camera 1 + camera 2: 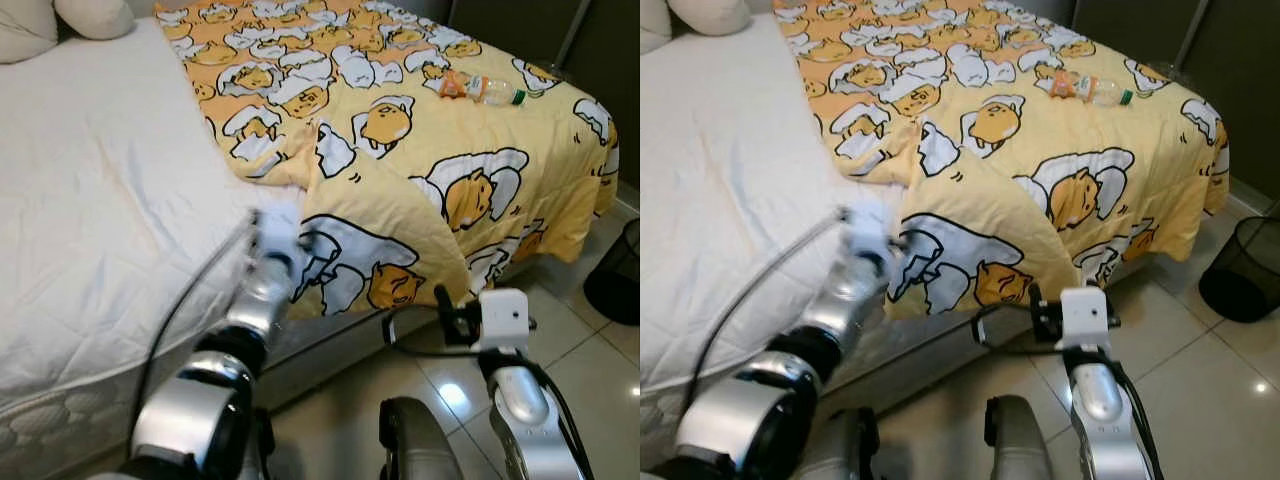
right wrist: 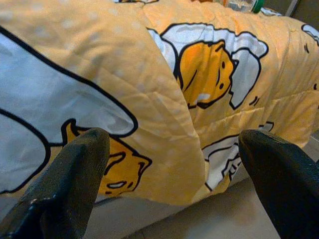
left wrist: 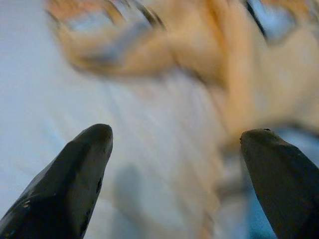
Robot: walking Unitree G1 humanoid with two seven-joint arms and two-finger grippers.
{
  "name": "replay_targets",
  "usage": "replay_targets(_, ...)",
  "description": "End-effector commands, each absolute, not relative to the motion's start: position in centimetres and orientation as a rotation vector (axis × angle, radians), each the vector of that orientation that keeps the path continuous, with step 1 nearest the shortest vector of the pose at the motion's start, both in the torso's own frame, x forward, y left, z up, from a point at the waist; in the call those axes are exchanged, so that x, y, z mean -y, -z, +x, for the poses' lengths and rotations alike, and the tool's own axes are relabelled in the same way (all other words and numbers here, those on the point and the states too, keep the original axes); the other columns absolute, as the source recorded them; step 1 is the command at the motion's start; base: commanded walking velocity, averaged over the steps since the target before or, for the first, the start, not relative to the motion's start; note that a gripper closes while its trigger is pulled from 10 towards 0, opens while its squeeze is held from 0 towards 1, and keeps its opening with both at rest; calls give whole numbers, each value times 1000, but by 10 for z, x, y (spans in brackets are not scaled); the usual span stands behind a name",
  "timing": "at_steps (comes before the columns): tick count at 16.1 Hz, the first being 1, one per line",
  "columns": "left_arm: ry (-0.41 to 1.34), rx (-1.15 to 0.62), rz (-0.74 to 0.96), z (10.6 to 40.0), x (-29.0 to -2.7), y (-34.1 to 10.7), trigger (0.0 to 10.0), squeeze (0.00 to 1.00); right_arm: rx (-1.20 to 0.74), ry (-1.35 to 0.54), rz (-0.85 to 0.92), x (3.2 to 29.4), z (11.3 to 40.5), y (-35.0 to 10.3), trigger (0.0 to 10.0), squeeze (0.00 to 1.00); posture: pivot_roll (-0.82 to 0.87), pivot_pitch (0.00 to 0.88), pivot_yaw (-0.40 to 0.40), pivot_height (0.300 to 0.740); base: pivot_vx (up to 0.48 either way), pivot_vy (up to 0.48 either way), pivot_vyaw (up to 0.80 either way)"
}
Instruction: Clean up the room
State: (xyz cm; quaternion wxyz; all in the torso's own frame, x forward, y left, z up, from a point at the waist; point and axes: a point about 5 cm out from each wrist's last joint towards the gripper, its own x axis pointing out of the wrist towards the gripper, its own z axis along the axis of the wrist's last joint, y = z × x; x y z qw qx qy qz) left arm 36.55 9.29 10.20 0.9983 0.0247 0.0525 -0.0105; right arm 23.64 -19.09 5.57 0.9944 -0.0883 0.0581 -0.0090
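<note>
Both arms are silver with black joints. A black cable [image 1: 190, 290] trails the left arm. The right wrist [image 1: 502, 318] carries a white block.

White sheet [image 1: 90, 200] lay bare along the bed's left side, open to a reach. The folded yellow quilt [image 1: 420, 150] covered the right side, a plastic bottle [image 1: 487, 90] near its far corner, and a black bin [image 1: 618, 272] stood on the floor off the bed's right edge.

A shiny tiled beige floor [image 1: 590, 350] runs beside the bed. On it, near the bed's far corner, stands a black mesh waste basket [image 1: 615, 272]. Two plump cream pillows [image 1: 60, 22] lie at the head of the bed. A dark wall panel [image 1: 520, 30] stands behind it.
</note>
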Motion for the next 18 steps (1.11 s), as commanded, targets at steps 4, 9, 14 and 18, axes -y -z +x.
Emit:
replay_targets(4,116,-111,9,359,-68,-98,10000,0,-120,5,-192,191,235,-61,10000,0,-228,30,42,618,0,0,0)
replay_targets(9,142,-135,60,359,-60,-96,10000,0,-127,-5,-191,189,234,-63,10000,0,-235,47,43,618,0,0,0)
replay_targets(14,76,-113,69,367,-74,-104,10000,0,-151,0,-200,193,220,-62,10000,0,-264,81,46,618,0,0,0)
replay_targets(18,122,-220,38,358,-72,-83,10000,0,-161,3,-205,194,215,-63,10000,0,-279,97,47,618,0,0,0)
